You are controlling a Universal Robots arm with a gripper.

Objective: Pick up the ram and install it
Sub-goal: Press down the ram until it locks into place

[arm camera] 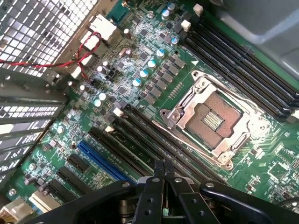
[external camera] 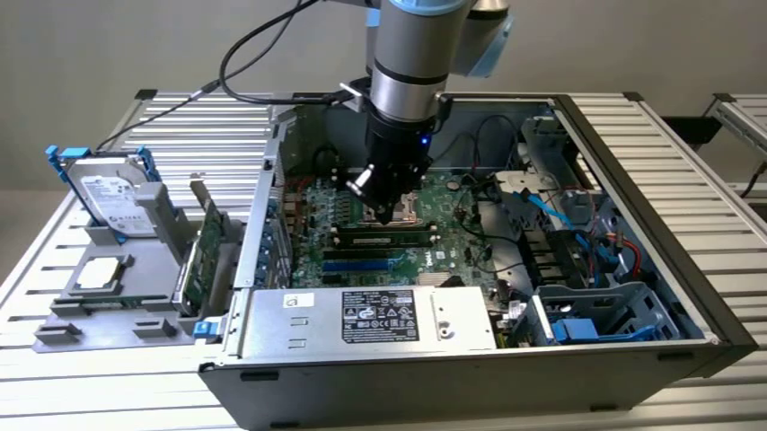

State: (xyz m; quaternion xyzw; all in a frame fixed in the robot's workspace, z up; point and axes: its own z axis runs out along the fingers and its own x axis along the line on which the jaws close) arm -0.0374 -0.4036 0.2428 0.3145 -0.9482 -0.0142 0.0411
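One open computer case (external camera: 671, 269) held the motherboard (external camera: 462, 256). Over its memory slots (arm camera: 140, 147) stood the gripper (external camera: 386, 215), fingers clenched together and empty, tips above the ram (external camera: 386, 240) lying in a slot. Seating calls for straight, even downward pressure.

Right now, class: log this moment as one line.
fingers: shut, holding nothing | position: over memory slots beside empty processor socket | ram: seated in slot

Green motherboard (arm camera: 140, 93) speckled with pale blue capacitors (arm camera: 136, 82); black memory slots (arm camera: 243, 65), one blue expansion slot (arm camera: 100, 161) at lower left. Red wires (arm camera: 70, 60) cross the silver perforated panel (arm camera: 42, 28), upper left. Gripper (arm camera: 163, 170) black.
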